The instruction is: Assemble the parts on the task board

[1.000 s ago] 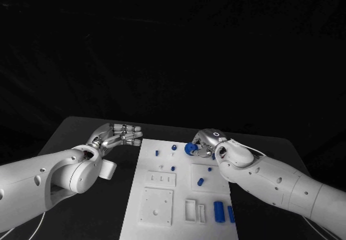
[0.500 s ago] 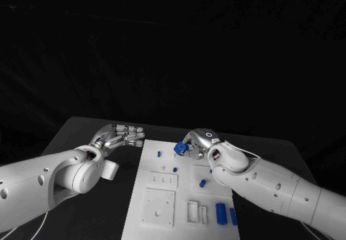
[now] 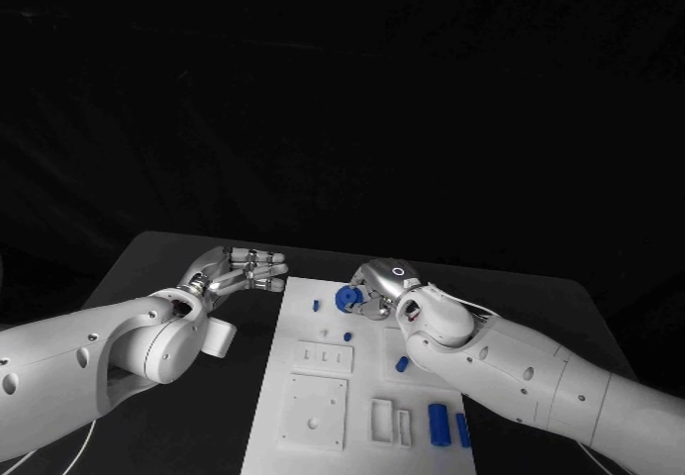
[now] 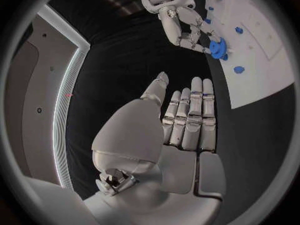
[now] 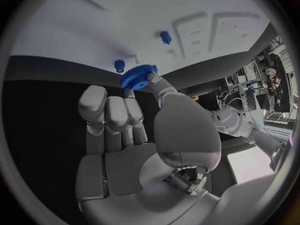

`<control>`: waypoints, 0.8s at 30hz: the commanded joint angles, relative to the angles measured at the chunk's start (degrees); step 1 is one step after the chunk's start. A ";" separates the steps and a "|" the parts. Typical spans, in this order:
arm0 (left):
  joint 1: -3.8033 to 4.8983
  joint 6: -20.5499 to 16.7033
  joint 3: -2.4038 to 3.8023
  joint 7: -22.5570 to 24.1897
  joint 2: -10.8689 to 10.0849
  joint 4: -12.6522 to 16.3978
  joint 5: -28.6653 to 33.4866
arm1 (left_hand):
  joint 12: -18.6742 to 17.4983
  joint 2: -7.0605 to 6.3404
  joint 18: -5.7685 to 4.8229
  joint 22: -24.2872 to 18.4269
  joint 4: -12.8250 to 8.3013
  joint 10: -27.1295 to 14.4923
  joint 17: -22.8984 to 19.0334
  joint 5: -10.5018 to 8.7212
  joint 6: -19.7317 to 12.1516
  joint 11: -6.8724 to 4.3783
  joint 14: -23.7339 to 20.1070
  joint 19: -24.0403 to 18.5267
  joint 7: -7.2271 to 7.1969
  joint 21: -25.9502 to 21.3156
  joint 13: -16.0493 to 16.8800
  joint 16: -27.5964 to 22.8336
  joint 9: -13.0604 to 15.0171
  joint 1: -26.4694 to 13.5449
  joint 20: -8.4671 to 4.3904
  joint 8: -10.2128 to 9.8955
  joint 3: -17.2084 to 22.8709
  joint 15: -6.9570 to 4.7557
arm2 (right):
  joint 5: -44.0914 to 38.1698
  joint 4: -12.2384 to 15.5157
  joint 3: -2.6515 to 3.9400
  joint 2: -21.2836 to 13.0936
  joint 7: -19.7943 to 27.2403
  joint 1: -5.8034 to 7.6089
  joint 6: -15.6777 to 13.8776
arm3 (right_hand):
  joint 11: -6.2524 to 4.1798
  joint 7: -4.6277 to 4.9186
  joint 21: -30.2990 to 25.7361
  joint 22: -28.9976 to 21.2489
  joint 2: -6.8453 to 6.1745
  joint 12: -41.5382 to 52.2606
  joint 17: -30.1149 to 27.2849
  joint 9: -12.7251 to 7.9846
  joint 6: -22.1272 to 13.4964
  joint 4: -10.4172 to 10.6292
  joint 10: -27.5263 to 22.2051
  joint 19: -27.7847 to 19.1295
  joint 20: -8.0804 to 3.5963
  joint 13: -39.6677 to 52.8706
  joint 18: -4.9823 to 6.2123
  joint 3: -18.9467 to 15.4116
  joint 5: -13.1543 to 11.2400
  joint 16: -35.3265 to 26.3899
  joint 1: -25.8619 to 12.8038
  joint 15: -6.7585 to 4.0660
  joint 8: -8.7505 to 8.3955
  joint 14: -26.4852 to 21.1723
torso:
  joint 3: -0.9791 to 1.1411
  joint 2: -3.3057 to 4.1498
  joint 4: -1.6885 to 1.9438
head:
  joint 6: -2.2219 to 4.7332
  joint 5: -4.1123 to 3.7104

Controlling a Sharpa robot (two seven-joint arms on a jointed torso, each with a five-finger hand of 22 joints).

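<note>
Head view: blue gear (image 3: 347,296), toothed at its rim, pinched at the fingertips of the right hand (image 3: 375,289) above the far end of the white task board (image 3: 317,396). Small blue pegs (image 3: 316,306) stand on the board at about 7 o'clock from the gear; two blue cylinders (image 3: 439,421) lie near the board's near edge at 5 o'clock. At 9 o'clock from the gear, off the board over the black tabletop (image 3: 157,259), the left hand (image 3: 238,270) holds nothing, its fingers extended side by side.
</note>
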 commanded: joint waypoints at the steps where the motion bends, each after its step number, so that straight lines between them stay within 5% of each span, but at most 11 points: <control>1: 0.03 0.87 0.04 0.23 0.19 0.06 -0.19 | 0.20 -0.44 -0.01 -0.07 -0.32 -0.45 -0.05 -0.12 0.16 0.08 -0.18 0.02 0.05 0.20 0.09 -0.29 0.04 -0.16 0.47 0.30 0.10 0.21 | -1.91 -0.97 -0.18 0.67 0.13 -0.06 1.08 | 0.00 0.06 0.18 5.96 -0.02 0.34 -0.06 0.08 0.21 0.38 0.54 2.70 -0.43 0.07 -1.05 0.07 -0.28 0.03 -0.36 -0.26 0.24 -0.09 | 0.02 -0.01 0.04 | -0.23 0.18; 8: 0.04 1.14 0.04 0.21 0.35 0.01 -0.19 | 0.20 -0.45 -0.01 -0.08 -0.27 -0.45 -0.06 -0.10 0.16 0.08 -0.21 -0.01 0.07 0.20 0.10 -0.31 0.04 -0.27 0.48 0.29 0.07 0.22 | -2.09 -2.95 -0.70 2.05 0.32 -0.11 1.32 | 0.00 0.06 0.18 5.96 -0.02 0.34 -0.06 0.08 0.21 0.38 0.54 2.70 -0.43 0.07 -1.05 0.07 -0.28 0.03 -0.36 -0.26 0.24 -0.09 | 0.01 0.00 -0.05 | -0.75 0.38; 24: 0.04 1.40 0.05 0.13 0.69 -0.12 -0.19 | 0.20 -0.45 -0.01 -0.10 -0.31 -0.47 -0.05 -0.10 0.13 0.09 -0.21 -0.01 0.13 0.18 0.10 -0.30 0.04 -0.19 0.49 0.29 0.12 0.21 | -2.48 -6.35 -1.40 3.94 0.04 -0.14 2.37 | 0.29 0.51 -0.26 5.87 -0.17 -0.14 -0.34 0.04 -1.26 0.30 0.14 2.60 -0.24 -0.14 -0.85 -0.38 -2.52 -0.21 -0.32 -0.05 0.24 -0.17 | 0.18 0.00 -0.15 | -0.65 0.66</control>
